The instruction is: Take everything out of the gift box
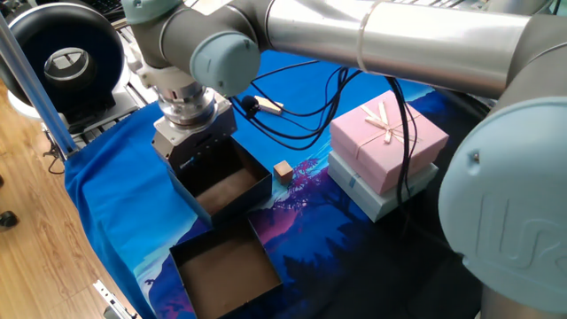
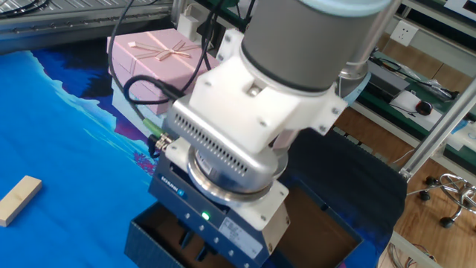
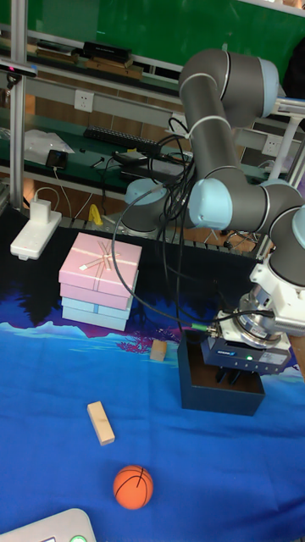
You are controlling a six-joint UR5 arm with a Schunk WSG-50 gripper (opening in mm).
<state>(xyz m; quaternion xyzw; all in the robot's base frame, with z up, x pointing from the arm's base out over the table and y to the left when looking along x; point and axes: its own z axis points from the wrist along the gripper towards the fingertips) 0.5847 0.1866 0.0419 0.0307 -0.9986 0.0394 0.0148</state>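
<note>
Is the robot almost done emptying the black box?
Nearly, it seems. The ball, wooden bar and cube already lie on the blue cloth. The hand is down inside the black box, hiding part of its floor, so I can't tell if anything remains.

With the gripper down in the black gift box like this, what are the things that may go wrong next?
1. The gripper is low inside the black box, close to a wall. Lifting or moving sideways could drag or tip the box.
2. The ball, wooden bar and cube already lie on the cloth. No view shows the floor beneath the jaws, so it may close on nothing.
3. The cable hangs near the pink box and could snag it.
</note>
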